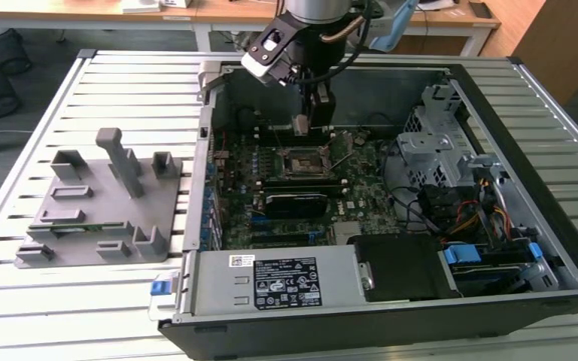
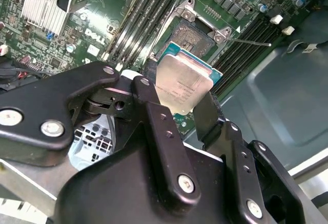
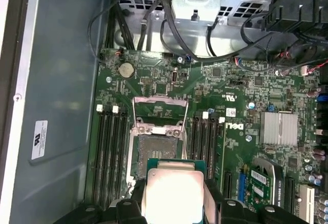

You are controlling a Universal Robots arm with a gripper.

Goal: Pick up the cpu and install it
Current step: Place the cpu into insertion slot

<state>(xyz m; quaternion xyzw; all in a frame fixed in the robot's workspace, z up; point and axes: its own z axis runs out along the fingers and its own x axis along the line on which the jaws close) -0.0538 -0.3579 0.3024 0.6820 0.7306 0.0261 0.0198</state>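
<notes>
One chip in play – the cpu [image 2: 183, 85], pinched by opposite edges between the black fingers [image 2: 207, 112] of the gripper [image 2: 182, 95], silvery top facing both wrist cams. The grip is narrow, closed on the chip w/ nothing else between the pads.

In the exterior view the gripper [image 1: 307, 120] hangs inside the open PC case [image 1: 530, 98], low over the far part of the motherboard [image 1: 360, 195], w/ the cpu [image 1: 302, 126] at its tip. The socket [image 1: 302, 162] sits just nearer the camera than the chip. The cpu is in the air, apart from the board, not seated.

In the first wrist view the cpu [image 3: 174, 196] is near the socket [image 3: 156, 147], whose metal frame lies flipped open – memory slots run along both sides.

Outside the case, at the exterior view's left, a grey fixture block [image 1: 98, 203] rests on the slatted table [image 1: 28, 301], w/ a green memory stick [image 1: 63, 218] lying in it.
</notes>
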